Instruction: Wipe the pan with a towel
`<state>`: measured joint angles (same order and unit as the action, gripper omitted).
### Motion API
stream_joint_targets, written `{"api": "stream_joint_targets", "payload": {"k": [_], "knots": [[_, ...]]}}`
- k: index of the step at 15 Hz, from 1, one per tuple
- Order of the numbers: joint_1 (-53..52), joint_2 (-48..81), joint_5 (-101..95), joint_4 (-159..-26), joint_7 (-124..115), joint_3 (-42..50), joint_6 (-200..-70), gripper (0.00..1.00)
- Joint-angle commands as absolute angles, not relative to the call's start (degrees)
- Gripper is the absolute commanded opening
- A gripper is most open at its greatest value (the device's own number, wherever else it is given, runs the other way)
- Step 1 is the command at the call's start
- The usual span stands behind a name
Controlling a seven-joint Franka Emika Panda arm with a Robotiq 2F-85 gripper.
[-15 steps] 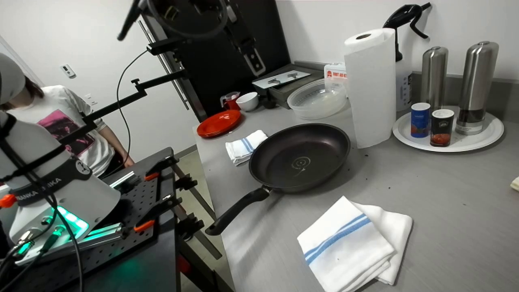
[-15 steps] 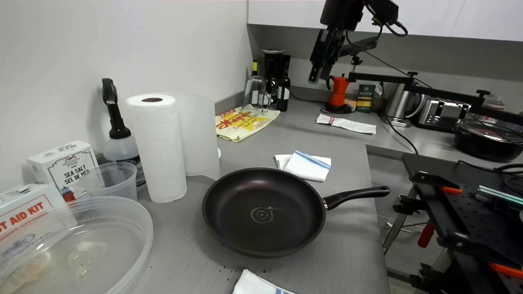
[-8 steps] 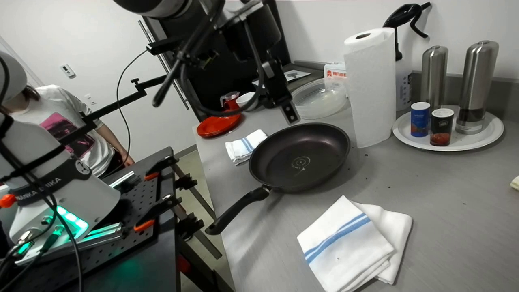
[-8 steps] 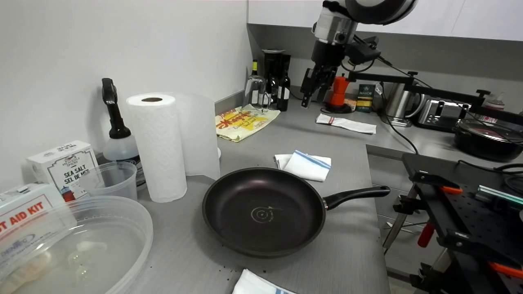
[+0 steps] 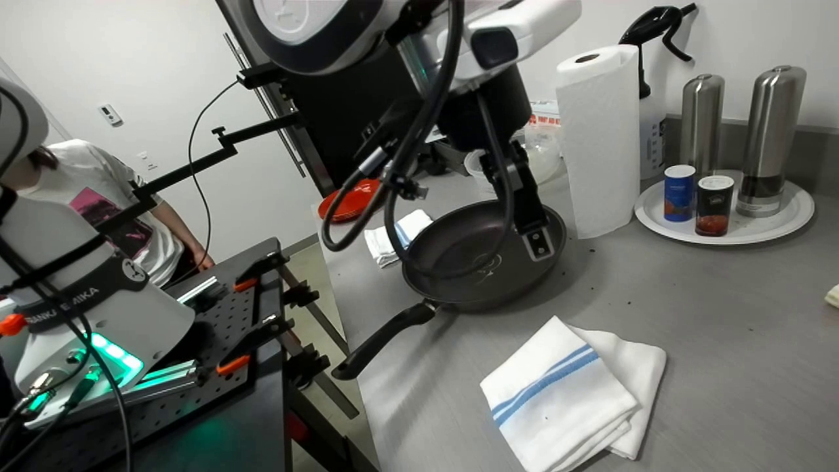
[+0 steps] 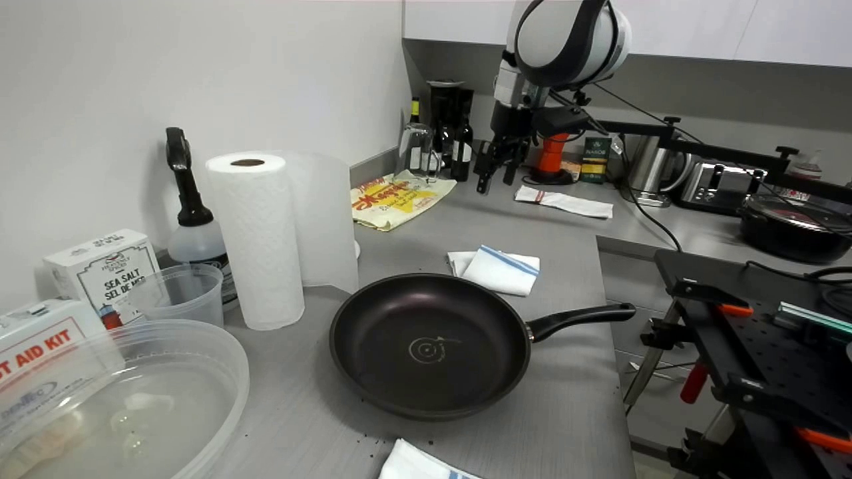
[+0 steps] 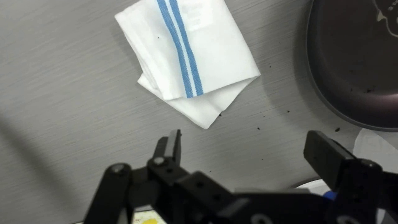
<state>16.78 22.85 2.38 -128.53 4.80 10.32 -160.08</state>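
The black pan sits on the grey counter with its handle over the counter edge. It shows whole in an exterior view and partly at the right of the wrist view. The towel, white and folded with blue stripes, lies flat beside the pan. It also shows in an exterior view and at the top of the wrist view. My gripper is open and empty, above the counter, the towel ahead of its fingers. It shows in both exterior views.
Another blue-striped cloth lies on the pan's opposite side. A tall paper roll stands close to the pan. A white plate holds tall metal mills and small tins. A clear tub and a red-striped cloth are on the counter.
My arm has swung in and come down; the gripper is lower and closer to the counter, moving right in one exterior view and slightly left in another. Pan and towel have not moved.
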Motion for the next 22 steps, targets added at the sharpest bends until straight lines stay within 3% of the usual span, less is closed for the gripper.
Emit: {"api": "stream_joint_targets", "payload": {"k": [1, 11, 22], "knots": [[20.3, 29.6, 4.9, -121.6, 7.5, 8.6, -158.6, 1.00], [28.1, 38.3, 5.0, -117.1, 15.0, 4.8, -158.2, 1.00], [28.6, 46.0, 4.3, -114.7, 14.5, 2.5, -159.5, 1.00]]}}
